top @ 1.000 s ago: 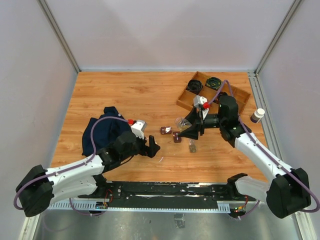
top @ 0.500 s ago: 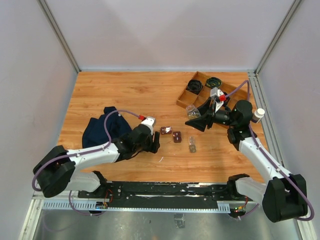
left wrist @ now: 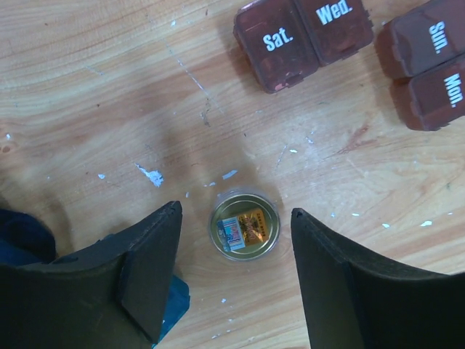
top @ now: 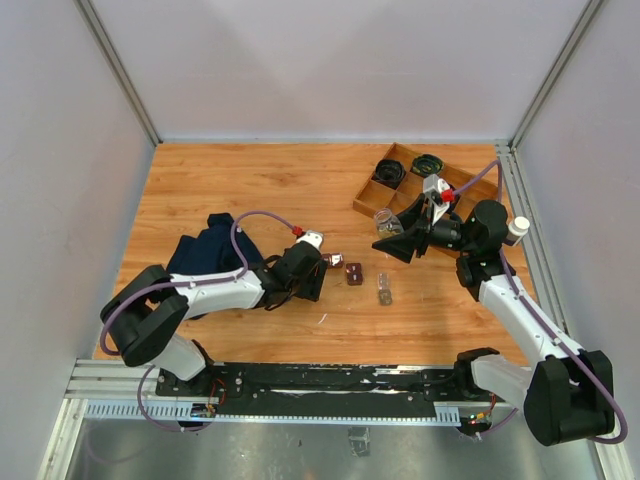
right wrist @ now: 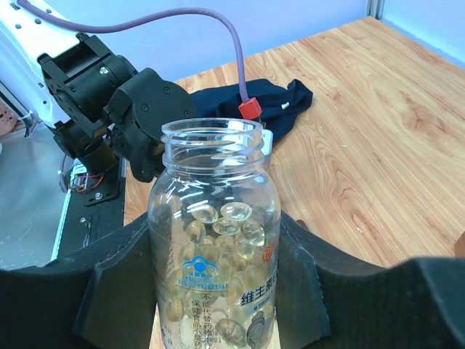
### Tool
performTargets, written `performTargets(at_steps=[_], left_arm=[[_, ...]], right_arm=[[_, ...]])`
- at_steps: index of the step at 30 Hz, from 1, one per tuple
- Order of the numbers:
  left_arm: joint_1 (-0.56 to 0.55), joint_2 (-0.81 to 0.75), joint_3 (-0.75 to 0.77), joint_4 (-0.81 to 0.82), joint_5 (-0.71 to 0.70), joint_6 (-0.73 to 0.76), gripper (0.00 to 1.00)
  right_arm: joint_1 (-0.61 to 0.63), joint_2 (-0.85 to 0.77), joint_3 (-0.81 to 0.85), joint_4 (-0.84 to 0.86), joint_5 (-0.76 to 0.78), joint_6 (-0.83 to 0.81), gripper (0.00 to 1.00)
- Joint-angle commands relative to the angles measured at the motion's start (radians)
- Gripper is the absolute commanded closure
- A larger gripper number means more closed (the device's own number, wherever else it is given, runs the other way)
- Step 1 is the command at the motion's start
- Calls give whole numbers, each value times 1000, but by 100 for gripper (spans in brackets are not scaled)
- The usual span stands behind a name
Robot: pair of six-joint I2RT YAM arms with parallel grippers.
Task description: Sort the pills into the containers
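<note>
1. The Sat./Wed. container point(left wrist: 303, 35) is the landmark here. It lies flat on the table with its lids shut and lettering up. Its long axis runs across the left wrist view, tilted slightly up to the right.
2. The Sun./Mon. container point(left wrist: 427, 64) lies just beside it on the right, apart from it and also shut. Its two cells stack at a clear angle to the landmark's axis.
3. The left gripper point(left wrist: 234, 218) sits on the near side of the landmark, close to it, with its jaws spread wide. They straddle a small round lid point(left wrist: 244, 225) lying flat on the wood, and neither finger touches it.
4. The landmark lies ahead of these fingers and a little to the right, so the left arm is the nearer one by far.
5. The right gripper point(right wrist: 214, 291) is clamped on the pill bottle point(right wrist: 214, 218). The bottle stands upright between the fingers, its mouth open and on top, and it is about half full of clear yellow capsules point(right wrist: 218, 218).
6. From above, the pill bottle point(top: 383, 219) is well off to the landmark's far right, towards the wooden tray point(top: 372, 203), and seems to be held off the table.
7. My judgement is that pouring needs the bottle brought over the landmark and its long axis tipped mouth-down. The container lids would have to be opened first.
</note>
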Motion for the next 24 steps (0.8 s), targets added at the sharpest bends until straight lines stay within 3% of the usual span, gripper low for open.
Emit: performTargets(at_steps=[1,7,18,24], left_arm=[[5,22,33,-25,-35,8,35],[3,46,41,-22,-9,2,42],[-15,77,59,-54,-17,-13,43],[-20,82,70,-75,-15,-16,48]], right_arm=[[-17,-16,11,23,-18,9,99],[-20,-15,11,23,-21,12,99],[-26,-15,10,23,-20,16,99],[-29,-16,8,23,-20,17,99]])
